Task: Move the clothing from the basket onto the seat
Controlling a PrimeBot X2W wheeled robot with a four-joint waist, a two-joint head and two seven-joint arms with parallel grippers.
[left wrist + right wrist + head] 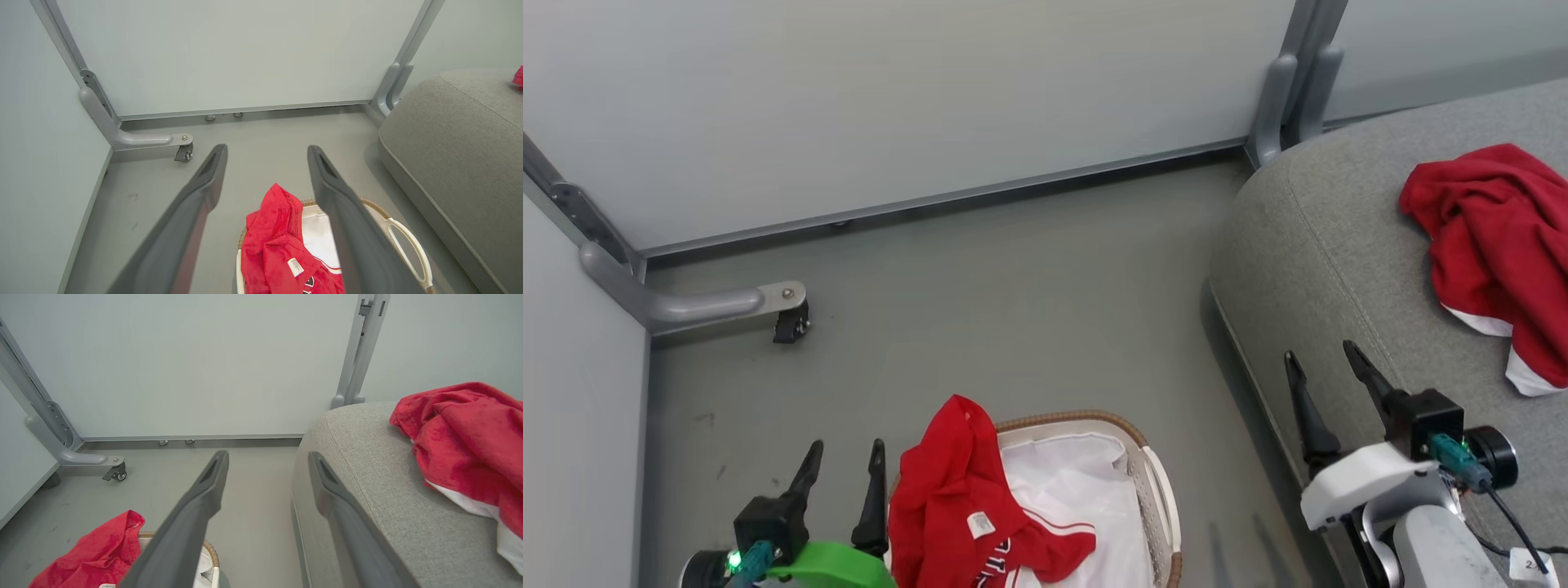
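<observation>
Red clothing with white stripes [956,498] [278,249] [96,555] is draped over the left rim of the cream basket [1156,490] [408,245] [210,555] on the floor. Another red garment [1494,245] [466,449] lies crumpled on the grey seat [1323,245] [449,143] [367,457] at the right. My left gripper [845,457] [265,151] is open, just left of the basket, holding nothing. My right gripper [1323,359] [267,457] is open over the seat's left edge, left of the garment there.
Pale partition panels stand behind and at the left, with a grey support foot and caster [788,314] [184,151] [116,473] on the floor. A second panel post [1286,106] stands by the seat's back corner. Grey floor [1013,310] lies between basket and panels.
</observation>
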